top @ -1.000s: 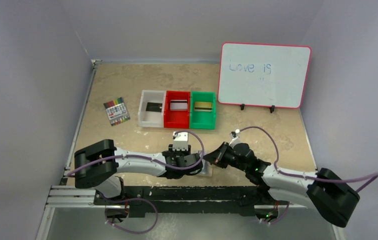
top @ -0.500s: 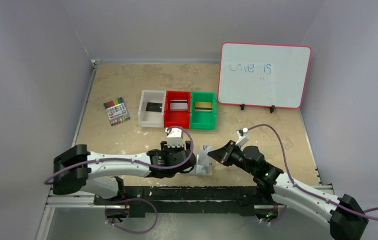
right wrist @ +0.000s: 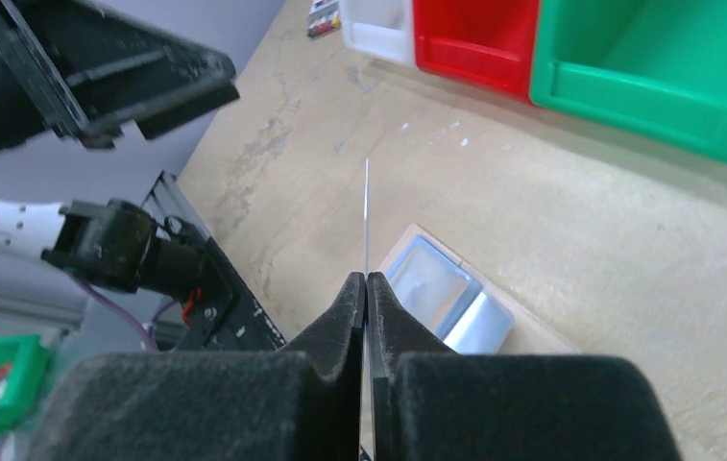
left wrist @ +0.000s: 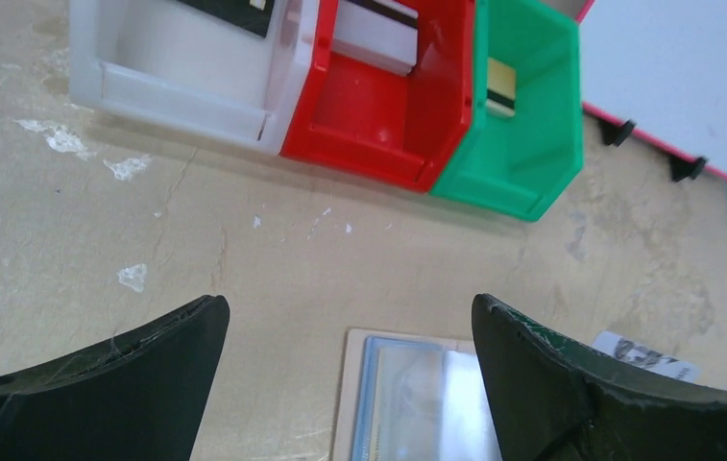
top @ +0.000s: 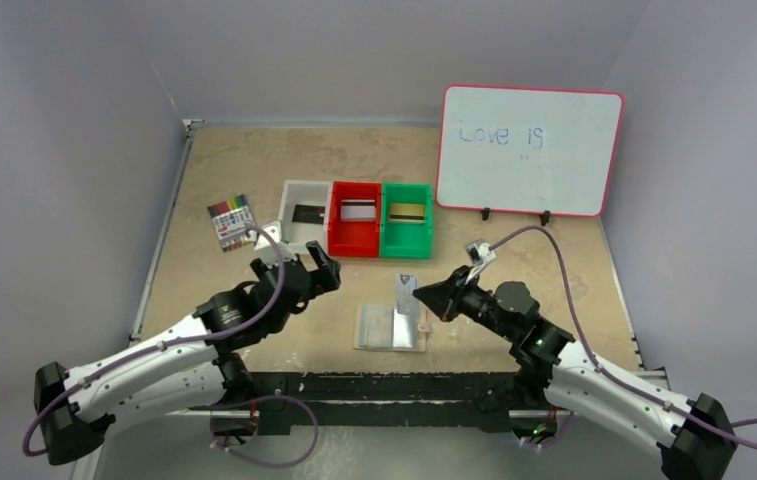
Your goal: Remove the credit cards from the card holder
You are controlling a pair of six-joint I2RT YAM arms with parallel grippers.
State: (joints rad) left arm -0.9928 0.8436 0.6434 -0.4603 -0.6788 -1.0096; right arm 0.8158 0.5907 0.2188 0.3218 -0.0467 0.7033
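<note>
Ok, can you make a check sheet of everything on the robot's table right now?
Surface: tan table, scuffed with white flecks.
Job's things: card holder open flat; one card in right gripper; black card in white bin, silver card in red bin, gold card in green bin.
Clutter: marker pack.
Grippers: left gripper open, empty; right shut on the card.
Cables: purple cables along both arms.
Surroundings: whiteboard with writing, grey walls.

One camera looks down over the whole surface; both wrist cameras, low and close, share the card holder and red bin.
</note>
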